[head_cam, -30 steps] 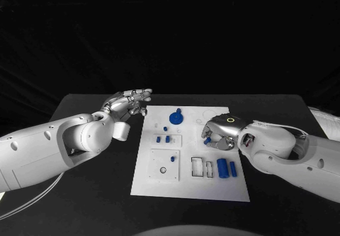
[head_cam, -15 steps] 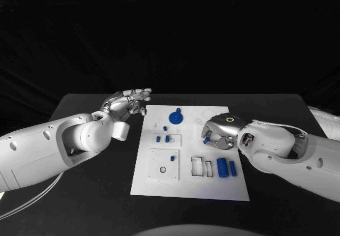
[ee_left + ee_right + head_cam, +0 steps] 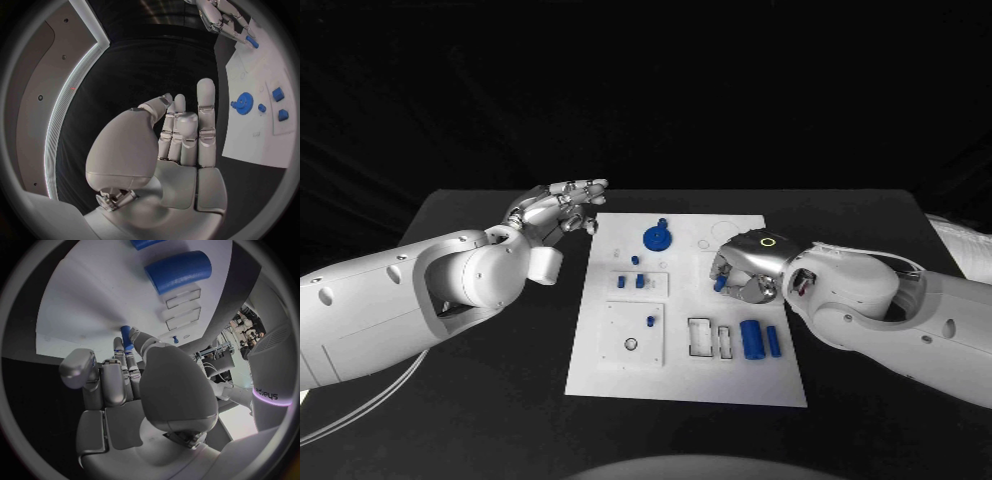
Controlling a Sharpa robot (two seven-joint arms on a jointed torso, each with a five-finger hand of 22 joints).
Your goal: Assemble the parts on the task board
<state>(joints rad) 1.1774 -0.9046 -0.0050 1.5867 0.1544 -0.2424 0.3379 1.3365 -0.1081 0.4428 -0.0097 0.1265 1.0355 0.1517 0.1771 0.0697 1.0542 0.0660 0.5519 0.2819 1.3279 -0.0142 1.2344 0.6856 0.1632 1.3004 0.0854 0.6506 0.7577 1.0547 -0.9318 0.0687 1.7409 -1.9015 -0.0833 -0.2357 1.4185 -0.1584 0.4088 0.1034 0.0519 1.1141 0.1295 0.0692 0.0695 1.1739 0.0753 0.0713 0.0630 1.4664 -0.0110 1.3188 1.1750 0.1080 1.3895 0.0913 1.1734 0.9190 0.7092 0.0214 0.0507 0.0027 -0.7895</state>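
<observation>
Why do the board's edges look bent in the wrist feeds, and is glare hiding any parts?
Fisheye distortion: in the left wrist view the task board curves, and in the right wrist view the blue cylinder bulges near the rim. In the head view the board's edges run straight and no glare hides the blue gear.

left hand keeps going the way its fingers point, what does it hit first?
Probably nothing: the left hand sits beside the board's far left corner, fingers pointing over bare black table, away from the gear. Depth is unclear.
</observation>
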